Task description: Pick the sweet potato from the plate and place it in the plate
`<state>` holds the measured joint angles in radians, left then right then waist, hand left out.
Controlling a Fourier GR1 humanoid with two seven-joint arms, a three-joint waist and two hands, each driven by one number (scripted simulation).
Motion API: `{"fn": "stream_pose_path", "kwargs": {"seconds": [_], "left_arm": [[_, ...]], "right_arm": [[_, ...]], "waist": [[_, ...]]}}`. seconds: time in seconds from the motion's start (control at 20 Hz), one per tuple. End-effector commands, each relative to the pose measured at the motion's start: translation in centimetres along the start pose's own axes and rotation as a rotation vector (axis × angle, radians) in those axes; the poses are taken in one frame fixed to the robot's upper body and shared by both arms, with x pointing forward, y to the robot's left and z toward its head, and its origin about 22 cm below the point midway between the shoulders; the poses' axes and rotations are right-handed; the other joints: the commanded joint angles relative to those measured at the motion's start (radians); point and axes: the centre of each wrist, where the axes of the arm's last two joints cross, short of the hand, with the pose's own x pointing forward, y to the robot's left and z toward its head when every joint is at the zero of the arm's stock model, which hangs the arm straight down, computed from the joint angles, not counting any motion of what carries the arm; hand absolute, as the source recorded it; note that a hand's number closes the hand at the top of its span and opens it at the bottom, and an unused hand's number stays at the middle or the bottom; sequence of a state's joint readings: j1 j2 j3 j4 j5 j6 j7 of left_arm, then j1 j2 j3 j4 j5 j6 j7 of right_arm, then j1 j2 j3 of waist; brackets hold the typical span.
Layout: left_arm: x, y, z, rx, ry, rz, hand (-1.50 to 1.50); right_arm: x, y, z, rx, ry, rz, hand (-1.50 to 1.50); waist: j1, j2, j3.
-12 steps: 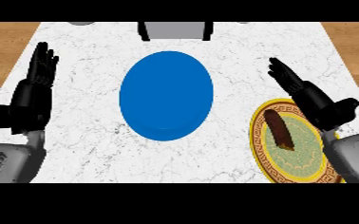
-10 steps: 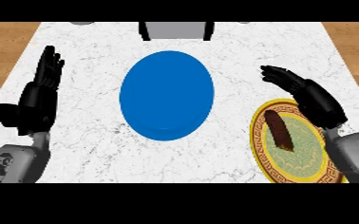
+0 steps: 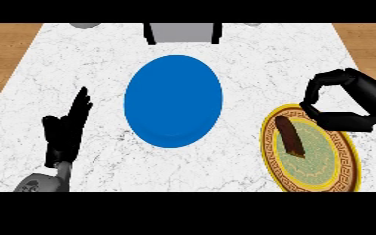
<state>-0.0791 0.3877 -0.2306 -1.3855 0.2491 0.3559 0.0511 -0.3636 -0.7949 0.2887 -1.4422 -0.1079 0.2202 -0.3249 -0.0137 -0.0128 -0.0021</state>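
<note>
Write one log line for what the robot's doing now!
right hand: curled, holding nothing, at far edge of gold-rimmed green plate | brown sweet potato: on that plate | round blue plate: mid-counter | left hand: open, resting left

a white marble bench (image 3: 242, 55) with thin grey veins fills most of the view. brown wooden floor (image 3: 15, 35) shows past both far corners. a grey block (image 3: 181, 31) with black sides sits at the far edge, under even light.
</note>
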Motion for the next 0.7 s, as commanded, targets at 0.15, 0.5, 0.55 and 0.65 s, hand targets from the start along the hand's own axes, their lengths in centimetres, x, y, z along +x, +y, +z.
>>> {"fn": "stream_pose_path", "kwargs": {"seconds": [0.15,0.5,0.55,0.65], "left_arm": [[-0.5,-1.5,0.8,-0.035,0.068,0.018,0.0],[1.6,-3.1,0.6,-0.058,0.063,0.003,0.0],[0.1,-1.8,0.8,-0.036,0.077,-0.017,0.0],[-0.2,-2.8,0.5,-0.049,0.083,0.0,0.0]], "right_arm": [[-7.6,8.0,6.3,-0.224,-0.059,-0.516,-1.5],[-9.0,4.4,7.0,0.16,-0.14,-0.153,-1.5],[-9.0,3.8,8.6,0.199,-0.117,-0.104,-1.5],[-7.7,2.7,5.6,0.207,-0.114,0.091,-1.5]], "waist": [[0.006,0.025,0.011],[0.035,0.015,0.005],[0.027,0.014,0.004],[0.03,0.015,0.002]]}}
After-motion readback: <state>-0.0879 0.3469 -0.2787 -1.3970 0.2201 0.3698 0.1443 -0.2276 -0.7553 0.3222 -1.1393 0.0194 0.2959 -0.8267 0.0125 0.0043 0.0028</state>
